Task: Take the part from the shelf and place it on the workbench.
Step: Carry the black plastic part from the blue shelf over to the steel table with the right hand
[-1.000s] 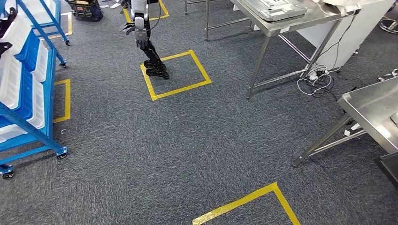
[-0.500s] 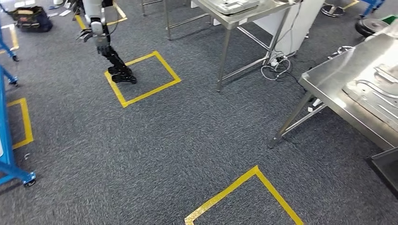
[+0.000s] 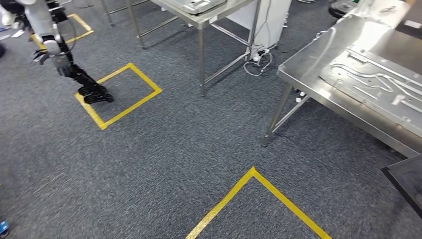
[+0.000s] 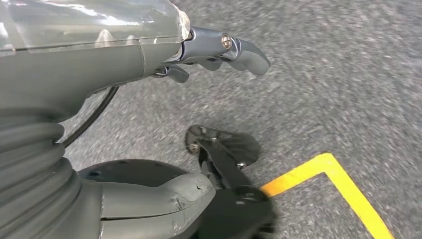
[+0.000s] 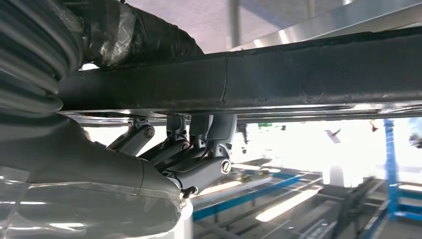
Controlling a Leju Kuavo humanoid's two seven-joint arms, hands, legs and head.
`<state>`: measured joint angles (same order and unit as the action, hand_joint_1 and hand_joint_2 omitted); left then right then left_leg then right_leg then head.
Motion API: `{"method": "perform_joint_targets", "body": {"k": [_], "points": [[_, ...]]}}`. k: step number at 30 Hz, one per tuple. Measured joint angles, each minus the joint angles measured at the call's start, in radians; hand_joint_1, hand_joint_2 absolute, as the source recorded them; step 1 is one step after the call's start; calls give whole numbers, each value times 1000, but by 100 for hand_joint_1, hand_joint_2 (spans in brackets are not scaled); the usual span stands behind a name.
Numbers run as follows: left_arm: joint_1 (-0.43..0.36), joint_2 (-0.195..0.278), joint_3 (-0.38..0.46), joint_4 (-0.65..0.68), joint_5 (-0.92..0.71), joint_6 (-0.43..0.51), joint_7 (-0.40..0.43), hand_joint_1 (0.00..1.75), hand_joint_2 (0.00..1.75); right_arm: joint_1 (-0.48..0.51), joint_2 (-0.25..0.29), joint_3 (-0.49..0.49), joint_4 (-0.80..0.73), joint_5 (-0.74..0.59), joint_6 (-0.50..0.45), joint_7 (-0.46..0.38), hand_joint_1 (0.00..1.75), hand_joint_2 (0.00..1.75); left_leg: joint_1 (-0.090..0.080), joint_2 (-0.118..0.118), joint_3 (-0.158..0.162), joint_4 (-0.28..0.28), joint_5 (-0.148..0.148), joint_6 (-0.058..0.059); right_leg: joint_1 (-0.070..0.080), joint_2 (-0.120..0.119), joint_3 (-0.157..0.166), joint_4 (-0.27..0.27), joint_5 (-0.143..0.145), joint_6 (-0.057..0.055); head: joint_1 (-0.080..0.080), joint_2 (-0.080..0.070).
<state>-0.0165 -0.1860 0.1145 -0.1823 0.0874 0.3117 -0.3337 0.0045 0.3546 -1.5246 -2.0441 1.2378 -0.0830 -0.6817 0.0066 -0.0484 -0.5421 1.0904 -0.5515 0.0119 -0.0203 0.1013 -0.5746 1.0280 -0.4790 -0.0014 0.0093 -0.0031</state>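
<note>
Right hand (image 5: 194,164) grips a long dark part (image 5: 278,74).

Robotics workshop, steel workbenches (image 3: 303,74), yellow floor tape (image 3: 119,94) (marked squares), grey carpet (image 3: 174,149), second robot (image 3: 54,45)

Steel bench (image 3: 298,74) at right w/ a flat metal panel (image 3: 378,82) lying on it. 2nd steel table (image 3: 209,17) farther back carries a grey tray (image 3: 194,5). Grey carpet floor (image 3: 164,149) w/ yellow tape squares (image 3: 119,94); cables (image 3: 259,59) lie betw. the tables.
</note>
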Motion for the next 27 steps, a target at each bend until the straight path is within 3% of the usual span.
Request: {"method": "perform_joint_targets", "body": {"k": [2,4,5,6,8,9,10,11,12,13,14,16,17,19,20,21,22,24,26,27], "points": [[-1,2,1,0,-1,0,0,0,175,-1,0,1,1,0,3,0,175,175,-1,-34,28,-73,25,7,-2,25,-7,3,2,11,0,0],[-6,2,1,0,-4,-2,1,0,175,5,1,3,3,-3,1,8,175,175,-4,-18,32,-81,28,15,-5,48,-14,-1,8,27,0,0],[-8,2,1,0,-7,-3,1,0,175,24,1,11,4,-12,-13,29,175,175,-3,-7,35,-87,33,21,-7,38,-16,1,8,33,0,0],[-8,2,1,0,-10,-5,1,0,175,60,1,32,3,-26,-43,78,175,175,-1,4,38,-95,37,29,-6,10,-22,15,-2,38,1,0],[-5,2,1,0,-17,-8,0,0,175,159,1,121,-4,-55,-134,233,175,175,0,25,40,-104,43,39,-4,-63,-59,99,-56,45,3,0],[-2,3,1,0,-21,-9,0,0,175,201,0,184,-8,-62,-173,308,175,175,-1,40,40,-104,42,41,-3,-83,-91,164,-90,49,4,0],[2,3,1,0,-23,-10,0,0,175,232,0,250,-12,-62,-196,356,175,175,-1,59,40,-104,40,40,-3,-90,-122,224,-115,53,4,0],[5,4,1,0,-25,-11,-1,0,175,256,0,314,-14,-58,-207,380,175,175,-1,82,39,-103,37,39,-4,-93,-141,259,-122,55,4,0],[5,4,1,0,-26,-12,-1,0,175,278,1,369,-16,-53,-209,383,175,175,-1,103,39,-103,34,37,-6,-98,-139,259,-111,57,3,0],[3,4,1,0,-28,-13,-2,0,175,298,1,414,-18,-48,-209,380,175,175,-1,122,41,-103,31,35,-7,-106,-114,217,-84,58,3,0],[0,4,1,0,-31,-15,-2,0,175,314,1,450,-19,-41,-209,376,175,175,-1,136,43,-102,28,32,-8,-122,-71,146,-51,57,3,0],[-4,4,1,0,-35,-17,-2,0,175,330,1,507,-22,-21,-211,373,175,175,-5,159,52,-101,20,23,-4,-160,1,25,-13,49,3,0],[-6,4,1,0,-37,-18,-2,0,175,334,1,540,-23,-5,-213,374,175,175,-6,169,57,-102,16,17,-1,-169,16,-3,-8,43,3,0],[-11,4,0,0,-39,-18,-2,0,175,343,2,606,-23,27,-218,381,175,175,-7,191,69,-104,11,4,4,-154,14,-10,-9,31,3,0],[-14,4,0,0,-40,-19,-2,0,175,348,3,632,-23,37,-220,384,175,175,-5,190,73,-103,7,-2,2,-142,14,-13,-7,24,2,0],[-15,4,0,0,-41,-19,-2,0,175,351,3,652,-23,42,-222,386,175,175,-4,169,71,-91,-4,-8,-1,-132,14,-16,-4,17,2,0],[-15,4,0,0,-42,-19,-2,0,175,352,4,667,-23,45,-224,389,175,175,-1,137,61,-62,-25,-13,-4,-122,15,-19,-1,10,2,0],[-10,4,0,0,-43,-19,-2,0,175,353,4,693,-23,46,-228,393,175,175,3,71,4,60,-92,-18,-4,-102,14,-21,3,1,2,0],[-5,5,0,0,-43,-19,-2,0,175,354,4,714,-23,47,-229,394,175,175,4,55,-60,182,-131,-20,0,-73,13,-20,2,-1,2,0],[-3,5,0,0,-43,-19,-2,0,175,355,4,722,-23,47,-229,394,175,175,4,54,-72,196,-119,-19,0,-57,14,-19,1,-2,2,0]]}}
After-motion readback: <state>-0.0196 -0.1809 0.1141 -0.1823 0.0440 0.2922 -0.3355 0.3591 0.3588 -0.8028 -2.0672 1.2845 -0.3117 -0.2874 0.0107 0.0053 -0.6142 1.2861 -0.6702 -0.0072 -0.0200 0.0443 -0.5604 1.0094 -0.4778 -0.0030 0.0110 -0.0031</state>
